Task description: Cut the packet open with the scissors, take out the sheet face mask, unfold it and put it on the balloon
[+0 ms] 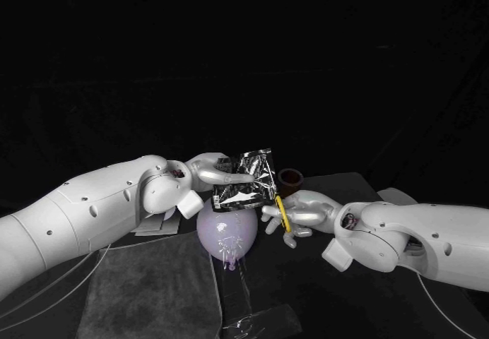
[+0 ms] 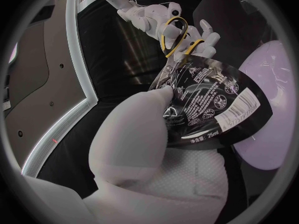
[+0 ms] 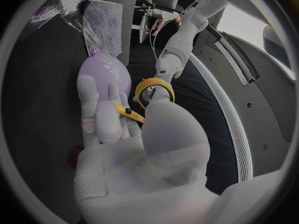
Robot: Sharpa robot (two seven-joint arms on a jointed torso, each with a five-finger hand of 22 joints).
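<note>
Packet (image 1: 248,180) of glossy black foil sits pinched in left hand (image 1: 207,169) close to the rounded lilac balloon (image 1: 228,233); right hand (image 1: 309,210) grips yellow-handled scissors (image 1: 283,214).

The head camera looks down from above onto the black table (image 1: 336,300) at a middle distance, and the two arms come in from the sides and meet near the centre. The left wrist camera sits close behind the left hand (image 2: 140,149). It faces across to the right hand (image 2: 187,35), and the packet (image 2: 212,104) is very near the lens. The right wrist camera sits close behind the right hand and faces back toward the left arm (image 3: 177,45). All three views share the scissors (image 1: 283,210) and the balloon (image 1: 228,234). The grey cloth (image 3: 102,20) beyond the balloon is probably the one low in the head view.
</note>
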